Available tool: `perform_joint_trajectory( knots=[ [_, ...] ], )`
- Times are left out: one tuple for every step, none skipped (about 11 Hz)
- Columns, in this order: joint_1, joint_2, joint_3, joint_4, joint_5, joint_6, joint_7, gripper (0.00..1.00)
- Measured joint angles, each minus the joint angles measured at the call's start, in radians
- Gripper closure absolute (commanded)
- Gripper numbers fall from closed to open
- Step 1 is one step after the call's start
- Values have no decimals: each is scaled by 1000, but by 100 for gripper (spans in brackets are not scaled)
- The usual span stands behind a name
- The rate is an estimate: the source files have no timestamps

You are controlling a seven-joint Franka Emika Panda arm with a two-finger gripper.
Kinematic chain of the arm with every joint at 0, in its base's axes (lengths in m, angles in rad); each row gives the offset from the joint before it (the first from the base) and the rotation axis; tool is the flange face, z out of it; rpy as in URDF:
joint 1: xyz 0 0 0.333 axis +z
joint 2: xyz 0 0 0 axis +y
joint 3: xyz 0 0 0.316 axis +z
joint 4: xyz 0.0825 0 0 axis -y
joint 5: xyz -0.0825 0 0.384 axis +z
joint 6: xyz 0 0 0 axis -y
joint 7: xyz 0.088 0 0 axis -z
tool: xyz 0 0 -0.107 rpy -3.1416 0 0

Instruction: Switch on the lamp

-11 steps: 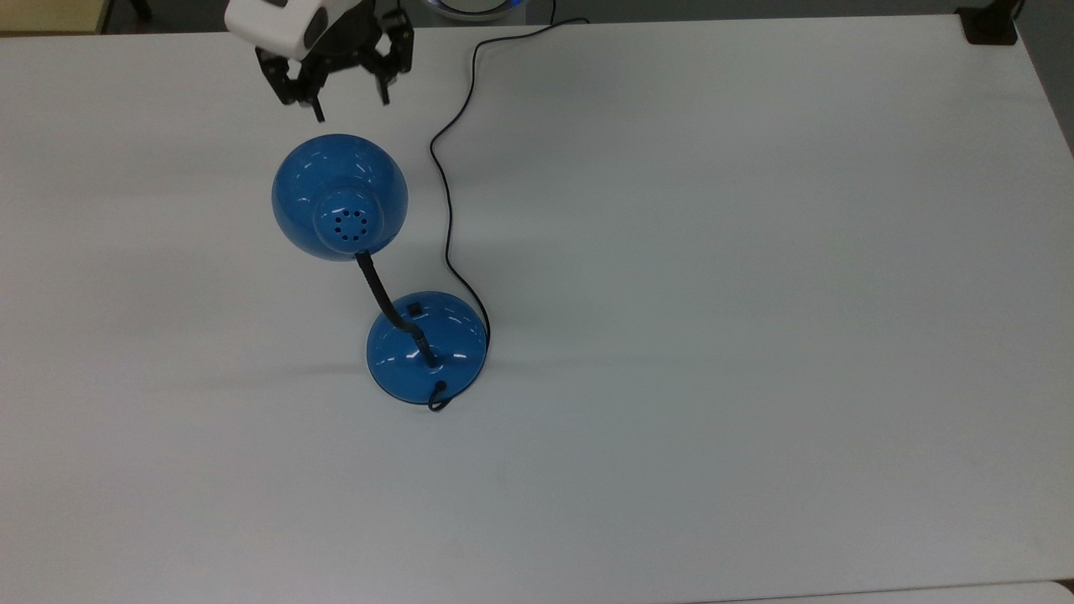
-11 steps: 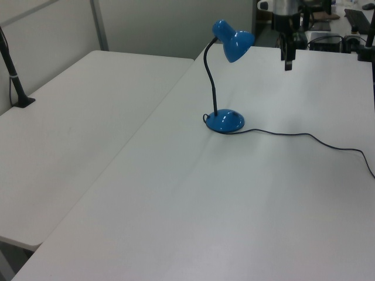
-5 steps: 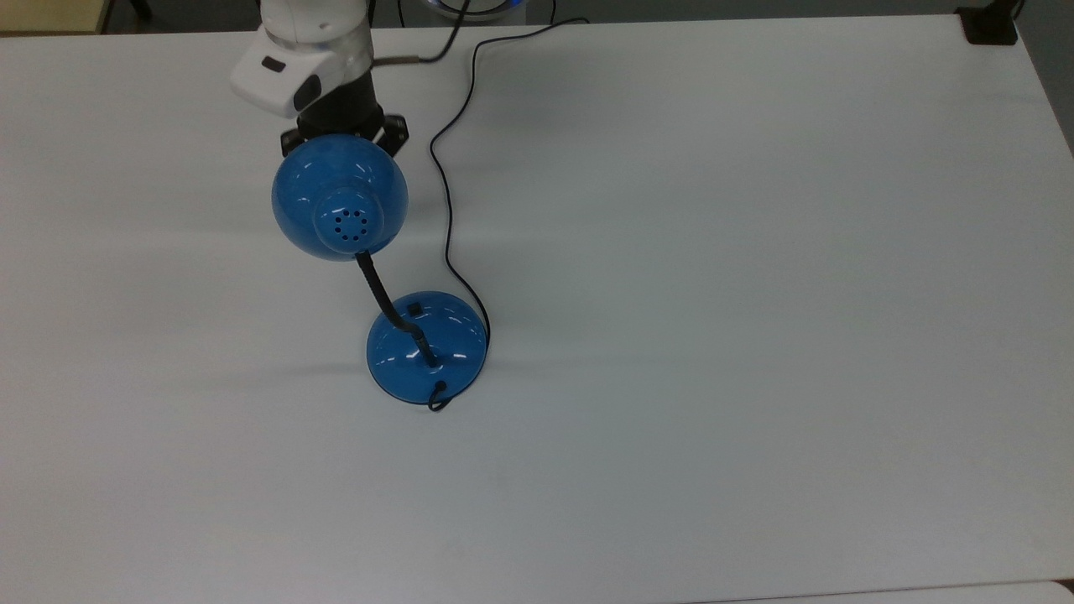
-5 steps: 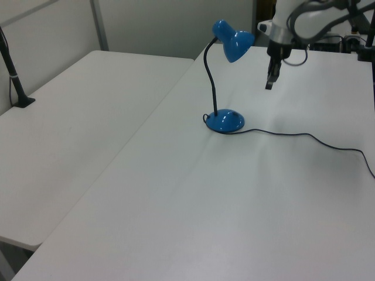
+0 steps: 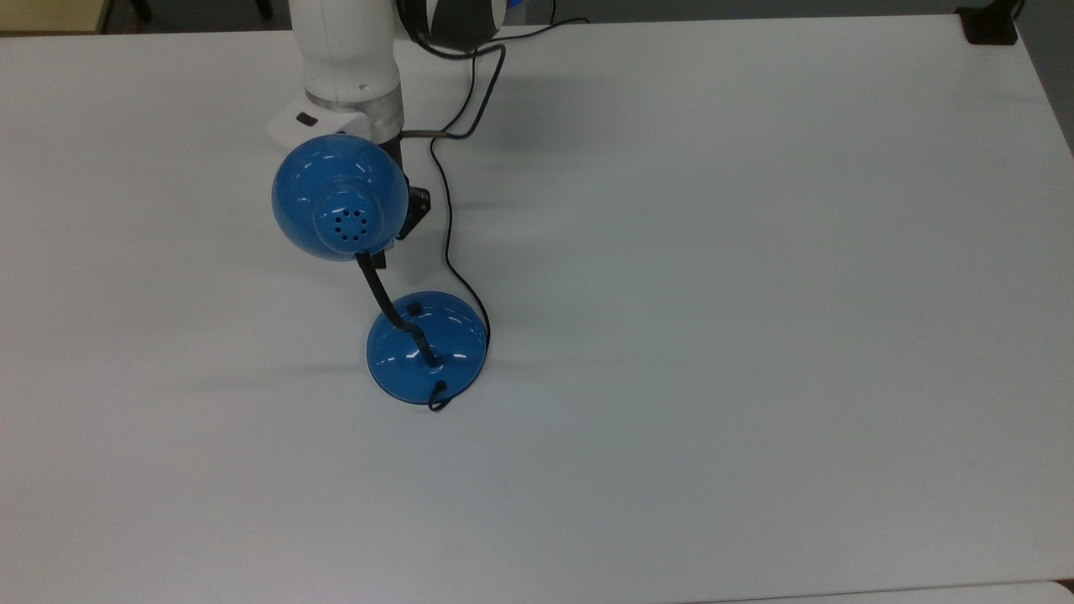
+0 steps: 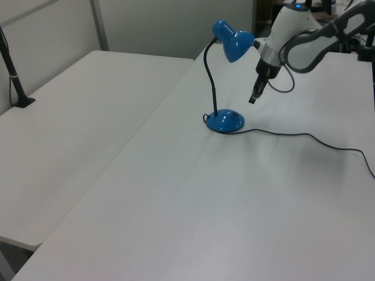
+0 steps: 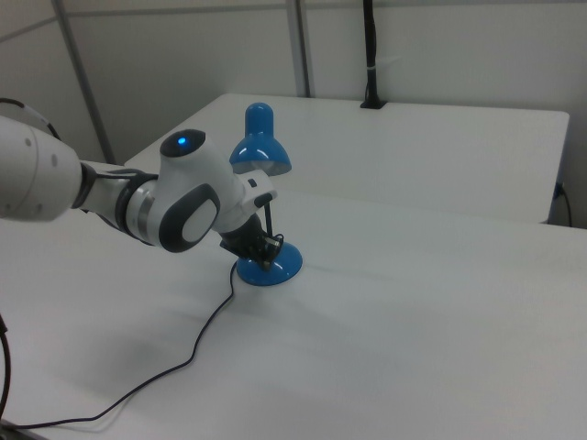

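Glossy blue lamp (image 5: pixel 340 197), blk cord (image 5: pixel 445 193), white table (image 5: pixel 755 252)

The blue lamp (image 7: pixel 262 202) stands upright on the white desk (image 7: pixel 413 312), its shade (a domed one) tilted downward. The arm (image 7: pixel 138 197) reaches in from the right view's left, and the gripper (image 7: pixel 264 246) is low, just beside the lamp's base. A thin black cord (image 7: pixel 174 367) runs across the desk toward the right view's lower left.

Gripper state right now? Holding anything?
Gripper: shut; holding nothing visible, hanging under the lamp shade, above the base, not touching the switch.
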Motion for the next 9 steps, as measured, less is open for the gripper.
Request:
perform_joint_trajectory(
  knots=[
    [3,22,1,0,0,48,26,100],
    [9,40,2,1,0,82,46,100],
    [17,53,3,1,0,109,67,100],
    [23,63,3,3,0,128,85,100],
    [26,67,3,4,0,142,100,100],
    [27,69,3,7,2,145,113,100],
    [27,71,4,11,2,145,121,100],
    [27,74,4,17,3,145,129,100],
    [27,80,4,26,4,145,141,100]
  ],
)
